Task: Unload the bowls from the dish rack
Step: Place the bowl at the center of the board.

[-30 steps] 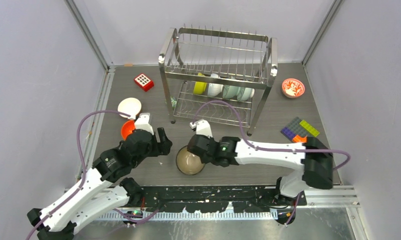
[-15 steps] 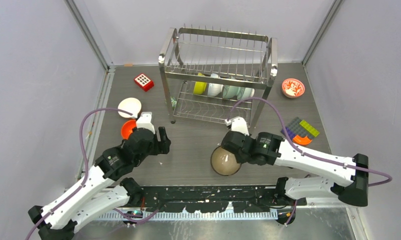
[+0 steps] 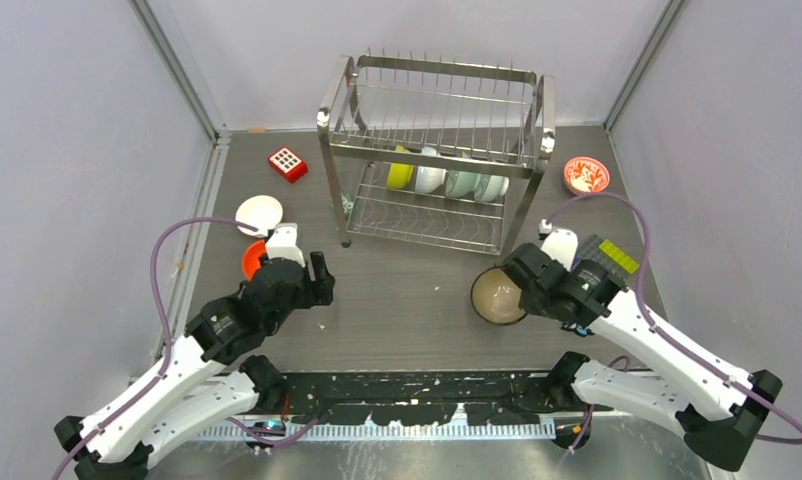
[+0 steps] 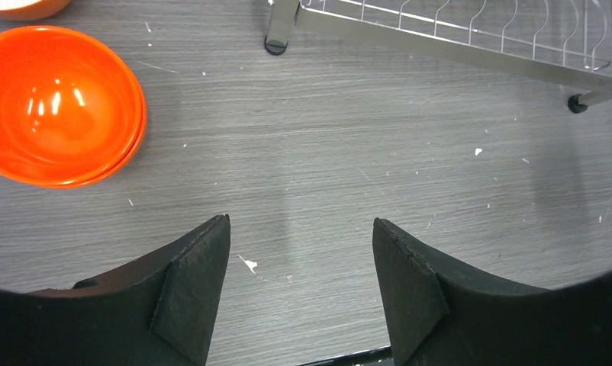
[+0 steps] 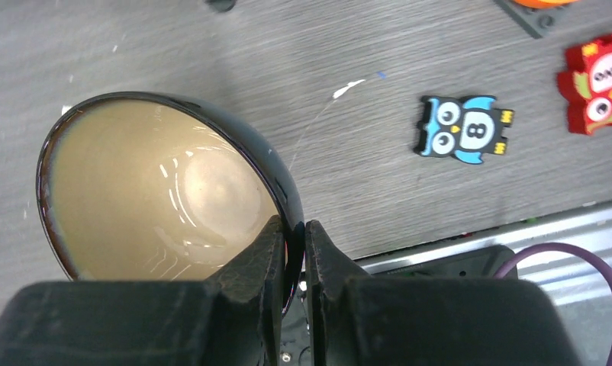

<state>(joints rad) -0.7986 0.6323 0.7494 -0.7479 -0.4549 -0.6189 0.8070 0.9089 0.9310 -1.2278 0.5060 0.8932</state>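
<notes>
The steel wire dish rack (image 3: 437,150) stands at the back centre. On its lower tier stand a lime-yellow bowl (image 3: 400,175), a white bowl (image 3: 429,178) and pale teal bowls (image 3: 464,184). My right gripper (image 3: 522,290) is shut on the rim of a dark bowl with a beige inside (image 3: 497,295), right of the rack's front; the wrist view shows the fingers (image 5: 294,229) pinching the rim of that bowl (image 5: 158,191). My left gripper (image 3: 322,278) is open and empty (image 4: 301,225) above bare table, beside an orange bowl (image 3: 254,260) (image 4: 55,103). A white bowl (image 3: 258,213) and a red-and-white patterned bowl (image 3: 586,175) lie on the table.
A red block with white dots (image 3: 288,163) lies at the back left. Flat toy bricks (image 3: 602,258) lie just right of the right gripper. A blue owl piece (image 5: 465,130) and a red piece (image 5: 600,80) lie on the table nearby. The rack's leg (image 4: 276,42) is ahead of the left gripper.
My right arm has carried the dark bowl from the front centre to the right, towards the toy bricks. The left gripper has stayed open and barely moved.
</notes>
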